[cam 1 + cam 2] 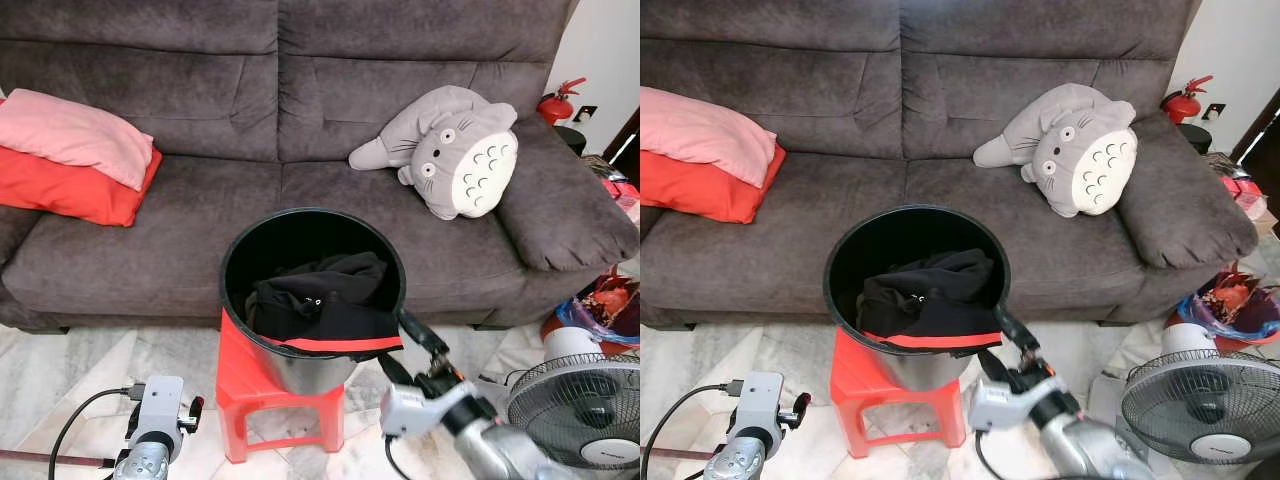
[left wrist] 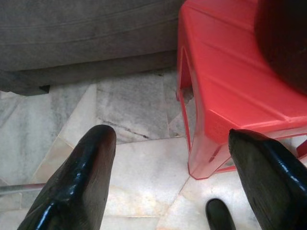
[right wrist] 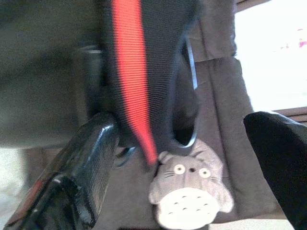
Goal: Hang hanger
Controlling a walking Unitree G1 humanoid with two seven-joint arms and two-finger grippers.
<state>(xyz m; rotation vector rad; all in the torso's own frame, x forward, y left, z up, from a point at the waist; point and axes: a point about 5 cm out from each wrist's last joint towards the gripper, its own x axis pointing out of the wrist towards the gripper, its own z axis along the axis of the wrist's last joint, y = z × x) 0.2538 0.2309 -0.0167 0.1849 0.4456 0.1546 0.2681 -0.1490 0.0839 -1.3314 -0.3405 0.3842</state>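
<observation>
1. Two silver arms reach in from below: the right gripper is raised to the near rim of a round black bucket, and the left gripper hangs low over pale marble floor tiles.
2. Seen from the right wrist, the right gripper's fingers are spread apart with nothing between them, just beside a black garment with a red stripe that drapes over the bucket's edge.
3. That garment fills the bucket, and a small white mark shows against it.
4. Beneath, the bucket stands on a small red plastic stool.
5. Low on the left, the gripper's fingers are also parted and empty, near the stool's corner.
6. Behind stands a dark grey fabric sofa bearing a grey round plush toy, a pink pillow stacked on a red pillow.
7. Right of the stool stands a white floor fan.
</observation>
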